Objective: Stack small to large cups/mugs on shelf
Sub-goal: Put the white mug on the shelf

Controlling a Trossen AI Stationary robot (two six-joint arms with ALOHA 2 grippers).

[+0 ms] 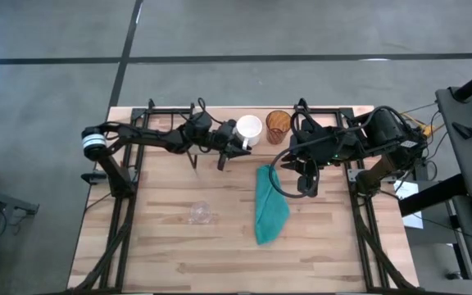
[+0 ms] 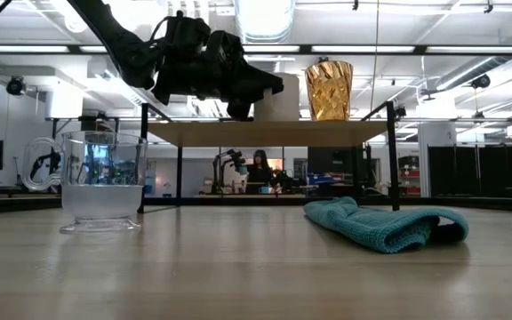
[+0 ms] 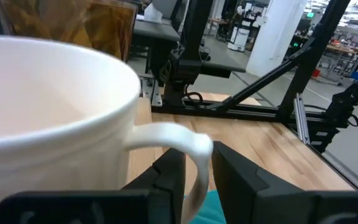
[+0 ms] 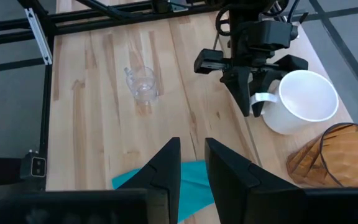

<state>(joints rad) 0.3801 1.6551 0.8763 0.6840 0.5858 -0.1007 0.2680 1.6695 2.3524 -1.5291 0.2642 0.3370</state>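
While the left claw (image 4: 253, 102) straddles the smooth white mug's (image 4: 302, 99) curved handle, fingers parted, the ribbed amber cup (image 4: 328, 155) stands beside.

Shelf (image 2: 265, 133) rear crowded by white mug (image 1: 249, 129), amber cup (image 1: 278, 124), front tabletop (image 1: 170, 246) open

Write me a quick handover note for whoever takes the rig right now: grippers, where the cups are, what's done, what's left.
Left gripper: at the white mug on the shelf, jaws open either side of its handle.
Right gripper: empty, jaws slightly apart, above the table by the teal cloth.
Amber cup: on the shelf, beside the mug.
Clear glass: on the table.
Done: mug and amber cup shelved.
Left: back the left arm away, shelve the glass.
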